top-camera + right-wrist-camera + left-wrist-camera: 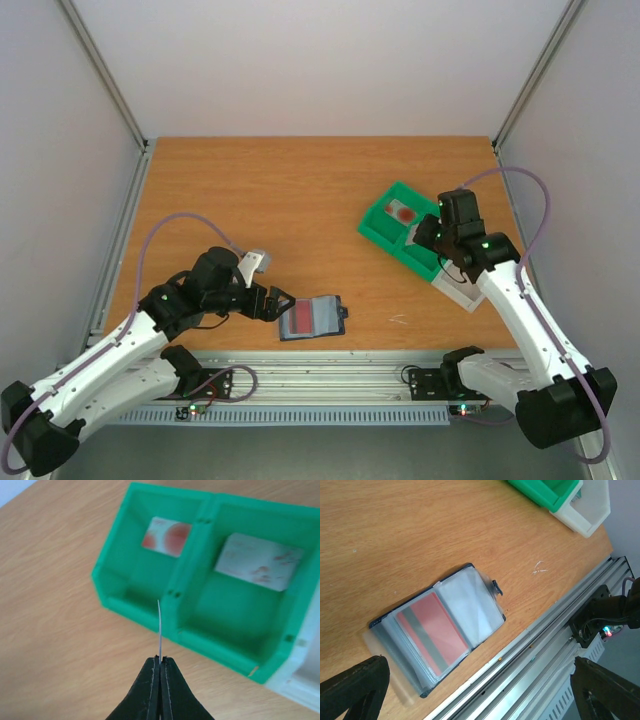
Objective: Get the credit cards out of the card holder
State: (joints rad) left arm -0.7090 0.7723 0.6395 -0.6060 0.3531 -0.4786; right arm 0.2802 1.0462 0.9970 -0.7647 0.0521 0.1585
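left gripper (277, 304) wide open, empty, just beside the card holder (312, 318) lying open near the table (300, 190) edge | right gripper (160, 661) clamped on one credit card (159, 625), edge-on above the green tray (130, 580) | risk — release so near the front wall may tip it outside.

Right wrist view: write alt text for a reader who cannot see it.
The right claw, shut, pinches a thin card edge-on above a wooden table. Beyond it sits a green tray; two compartments each hold a whitish card with red blotches.
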